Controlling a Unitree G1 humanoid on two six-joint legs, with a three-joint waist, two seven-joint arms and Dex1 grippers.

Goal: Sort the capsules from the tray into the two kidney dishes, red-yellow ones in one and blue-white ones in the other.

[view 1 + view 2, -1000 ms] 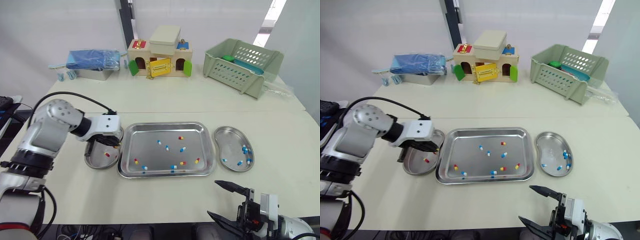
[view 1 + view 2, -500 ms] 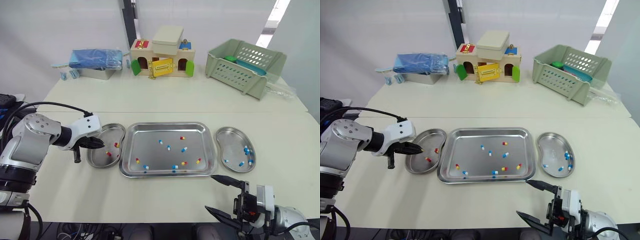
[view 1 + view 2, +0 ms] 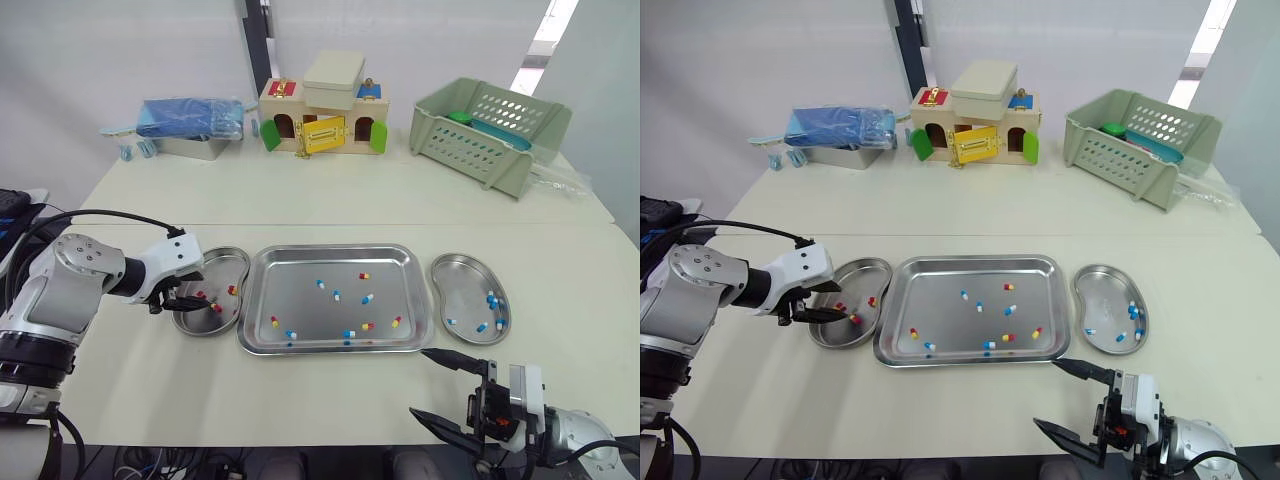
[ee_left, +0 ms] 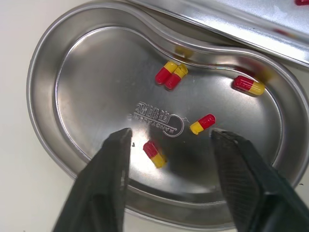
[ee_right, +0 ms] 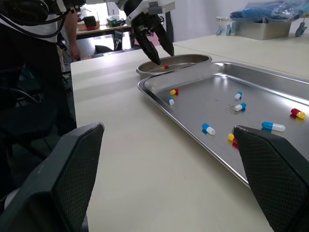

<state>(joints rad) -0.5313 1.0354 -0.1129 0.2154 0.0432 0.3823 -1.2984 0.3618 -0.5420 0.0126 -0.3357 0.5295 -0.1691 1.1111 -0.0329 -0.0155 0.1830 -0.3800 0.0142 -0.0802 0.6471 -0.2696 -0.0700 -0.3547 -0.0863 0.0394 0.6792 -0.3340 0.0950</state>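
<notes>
The tabletop point(image 3: 330, 200) carries the tray point(image 3: 300, 300) of mixed capsules point(image 3: 338, 296) between the left dish point(image 3: 228, 262) and the right dish point(image 3: 462, 290). The left gripper point(image 4: 171, 137) hangs over the left dish, jaws wide and empty; its wrist view counts five red-yellow capsules point(image 4: 203, 123) there. The right gripper point(image 3: 420, 382) also has its jaws wide.

In the left wrist view the tray point(image 4: 227, 21) is cut by the picture's edge, only its rim showing, and one capsule point(image 4: 302, 2) there is a mere sliver. The left gripper point(image 4: 171, 134) hides two stretches of the rim of the left kidney dish point(image 4: 41, 72). At the table's point(image 3: 330, 200) far right corner, the basket's point(image 3: 470, 150) wall hides most of its contents. A person point(image 5: 29, 48) in the right wrist view is cut off by the picture's edge.
</notes>
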